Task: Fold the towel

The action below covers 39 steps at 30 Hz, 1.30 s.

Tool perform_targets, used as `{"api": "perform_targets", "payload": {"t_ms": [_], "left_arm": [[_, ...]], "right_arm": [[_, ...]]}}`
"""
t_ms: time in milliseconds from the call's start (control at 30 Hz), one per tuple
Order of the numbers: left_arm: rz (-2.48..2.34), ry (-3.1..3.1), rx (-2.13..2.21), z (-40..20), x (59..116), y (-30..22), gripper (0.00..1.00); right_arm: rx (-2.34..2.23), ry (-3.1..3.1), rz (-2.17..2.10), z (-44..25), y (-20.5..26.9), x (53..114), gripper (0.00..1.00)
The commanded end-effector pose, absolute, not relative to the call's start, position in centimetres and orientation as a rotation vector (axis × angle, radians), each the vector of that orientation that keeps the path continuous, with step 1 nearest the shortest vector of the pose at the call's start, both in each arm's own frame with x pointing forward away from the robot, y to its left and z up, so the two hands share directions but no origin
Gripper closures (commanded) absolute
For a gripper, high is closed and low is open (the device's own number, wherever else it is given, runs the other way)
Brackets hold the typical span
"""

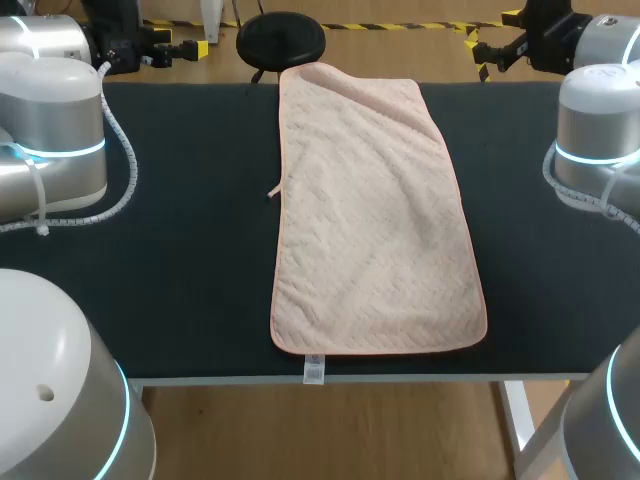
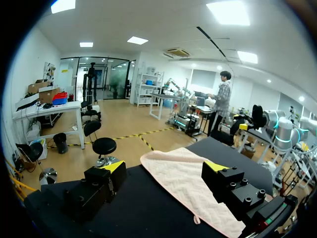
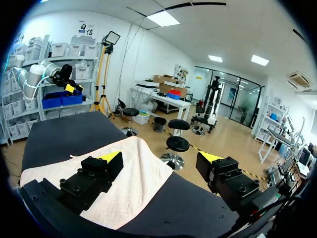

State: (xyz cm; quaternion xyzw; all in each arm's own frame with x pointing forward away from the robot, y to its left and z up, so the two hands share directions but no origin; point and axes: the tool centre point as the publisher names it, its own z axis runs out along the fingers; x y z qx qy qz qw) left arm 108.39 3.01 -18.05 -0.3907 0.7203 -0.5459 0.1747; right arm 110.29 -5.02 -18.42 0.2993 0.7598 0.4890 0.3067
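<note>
Pale pink towel (image 1: 375, 215) lies flat, spread lengthwise across the table.

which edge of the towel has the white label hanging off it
The towel's near short edge, by the table's front rim: the white label hangs there. The left long edge carries only a small pink loop.

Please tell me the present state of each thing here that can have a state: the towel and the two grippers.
towel: unfolded, spread flat on the table, no fold made yet
left gripper: jaws open, holding nothing, not touching the towel
right gripper: jaws open, holding nothing, not touching the towel
</note>
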Motion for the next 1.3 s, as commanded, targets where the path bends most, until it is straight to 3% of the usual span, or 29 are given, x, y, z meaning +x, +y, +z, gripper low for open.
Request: {"api": "perform_targets", "payload": {"t_ms": [33, 1100, 1300], "left_arm": [[-1.548, 2.036, -1.107, -18.2, 108.4, 3.0, 0.0], [-1.485, 2.148, -0.999, -18.9, 108.1, 2.2, 0.0], [-0.983, 2.51, -0.595, -20.2, 106.7, 0.9, 0.0]], "right_arm": [[0.791, 2.012, 1.293, -18.4, -5.1, 110.3, 0.0], [0.791, 2.012, 1.293, -18.4, -5.1, 110.3, 0.0], [0.335, 2.315, 0.749, -19.5, -5.3, 109.3, 0.0]]}}
